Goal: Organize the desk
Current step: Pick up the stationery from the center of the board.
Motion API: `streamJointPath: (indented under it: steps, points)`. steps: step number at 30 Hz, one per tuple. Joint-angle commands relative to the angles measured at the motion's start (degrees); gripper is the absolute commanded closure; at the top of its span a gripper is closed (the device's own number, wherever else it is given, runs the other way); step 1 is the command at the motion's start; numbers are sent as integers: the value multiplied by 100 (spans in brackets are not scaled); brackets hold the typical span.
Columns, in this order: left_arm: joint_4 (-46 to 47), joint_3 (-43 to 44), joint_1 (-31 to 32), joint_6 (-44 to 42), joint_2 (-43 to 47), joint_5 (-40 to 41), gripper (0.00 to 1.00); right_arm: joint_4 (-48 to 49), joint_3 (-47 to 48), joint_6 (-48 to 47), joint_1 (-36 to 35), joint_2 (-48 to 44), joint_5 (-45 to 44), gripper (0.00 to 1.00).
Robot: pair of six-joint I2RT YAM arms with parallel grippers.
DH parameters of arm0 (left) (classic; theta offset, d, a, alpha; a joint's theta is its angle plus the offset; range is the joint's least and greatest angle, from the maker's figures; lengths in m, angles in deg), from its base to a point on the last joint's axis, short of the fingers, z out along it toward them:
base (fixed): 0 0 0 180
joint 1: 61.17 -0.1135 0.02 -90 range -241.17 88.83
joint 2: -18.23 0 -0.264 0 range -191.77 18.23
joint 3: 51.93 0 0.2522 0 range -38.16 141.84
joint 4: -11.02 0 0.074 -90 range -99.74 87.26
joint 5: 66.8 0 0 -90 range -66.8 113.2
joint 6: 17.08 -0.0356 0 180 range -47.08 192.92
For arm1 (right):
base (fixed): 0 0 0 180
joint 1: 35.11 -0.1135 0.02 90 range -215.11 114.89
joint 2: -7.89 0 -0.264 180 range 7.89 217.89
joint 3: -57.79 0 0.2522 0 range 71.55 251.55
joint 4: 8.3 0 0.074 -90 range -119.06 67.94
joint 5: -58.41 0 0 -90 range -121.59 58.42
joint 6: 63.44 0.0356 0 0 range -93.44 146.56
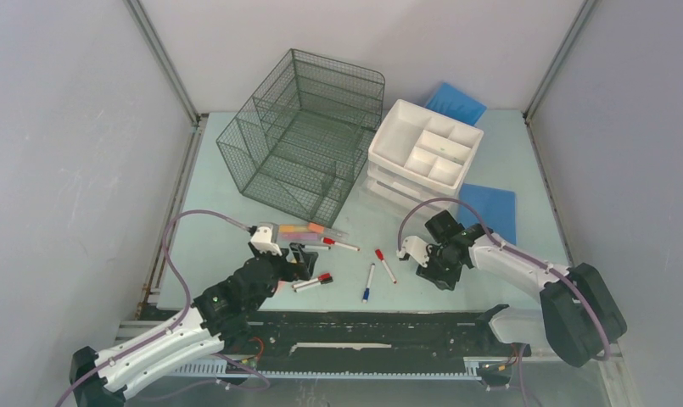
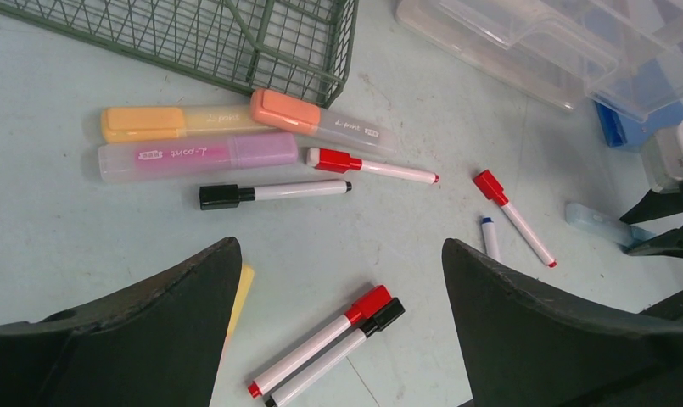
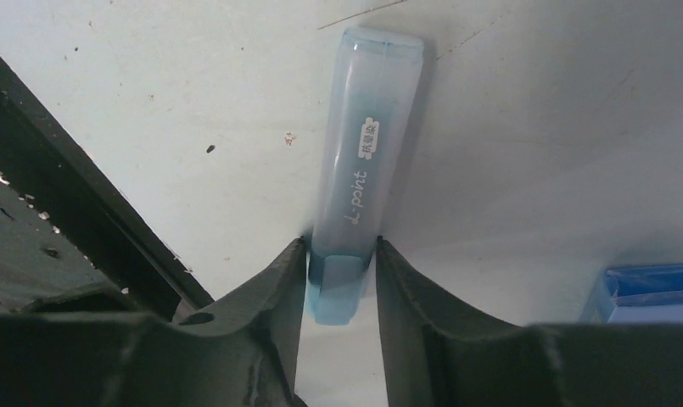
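Spreading between grey walls, the pale mint tabletop [image 1: 363,222] was seen from above with both arms reaching onto it from the near edge. The right hand [image 3: 340,280] was pressed onto a pale blue highlighter [image 3: 367,144], whose near end was pinched between the two fingers; whether the pen was lifted off the surface could not be told. The left hand [image 2: 339,254] was held spread wide above a scatter of pens, nothing being gripped. Below it a red-capped marker [image 2: 321,339] and a black-capped marker [image 2: 338,352] were laid side by side, touching. Further off, three capped highlighters, orange [image 2: 181,121], salmon [image 2: 316,119] and pink [image 2: 198,157], were grouped just beside the dark wire-mesh organizer [image 1: 308,136], with another black-capped marker [image 2: 270,192] and another red-capped marker [image 2: 372,166] near them. Toward the right hand, a third red-capped marker [image 2: 512,216] and a blue-tipped marker [image 2: 489,236] were set close together. A white drawer unit [image 1: 427,148] was placed right of the organizer, with a blue pad [image 1: 490,208] beside it.
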Motion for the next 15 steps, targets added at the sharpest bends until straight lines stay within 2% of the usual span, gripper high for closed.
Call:
streamJointPath:
  steps: [1, 4, 5, 12, 15]
  points:
    - [188, -114, -32, 158, 36, -21, 4, -31, 39, 20, -48, 33, 128, 62]
    - [165, -132, -33, 211, 52, -76, 4, -69, 83, 29, -48, -56, 155, 80]
    - [139, -130, -38, 238, 44, -91, 4, -79, 93, 29, -49, -90, 163, 83]
    - [-194, 35, -38, 404, -215, -234, 4, -499, 363, -159, -48, -328, 346, 98]
    - [-483, 301, -41, 421, -520, -297, 4, -699, 442, -295, -48, -426, 458, 100]
